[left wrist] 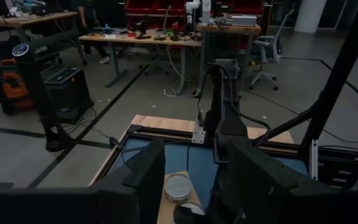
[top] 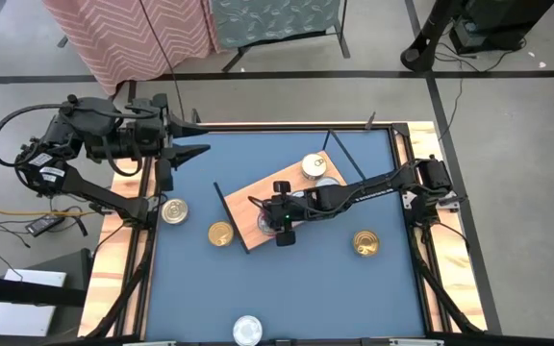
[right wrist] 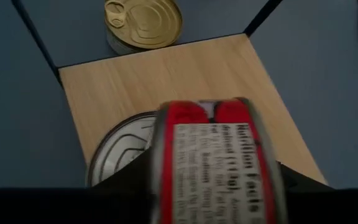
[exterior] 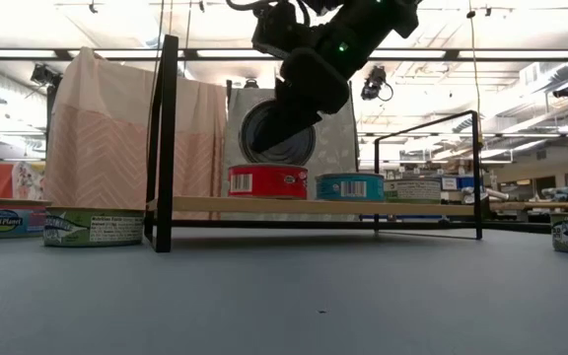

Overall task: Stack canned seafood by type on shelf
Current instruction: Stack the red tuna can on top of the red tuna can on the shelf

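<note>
The shelf (top: 246, 219) is a light-wood board with black wire ends, lying askew mid-table. My right gripper (top: 279, 221) hangs over it, shut on a red-labelled tin (right wrist: 213, 155) turned on edge. Under that, a red-sided tin with a silver lid (right wrist: 120, 152) stands on the board (exterior: 267, 180), with a blue-labelled tin (exterior: 349, 185) beside it. A silver-lidded tin (top: 314, 165) sits at the board's far end. My left gripper (top: 188, 144) is open and empty at the far left corner. My right gripper pinches the red-labelled tin across its two flat faces (exterior: 282, 138), one finger (right wrist: 129, 180) on each side, the label rim between them. The fingers come from above, slanting down. The tin is on edge, tilted, its lower edge right at the top of the tin on the shelf.
Loose tins stand on the blue table: a silver one (top: 173, 210) and a gold one (top: 220, 234) left of the shelf, a gold one (top: 365, 242) to its right, a silver one (top: 247, 330) at the near edge. A wooden rim (top: 123, 250) borders the table.
</note>
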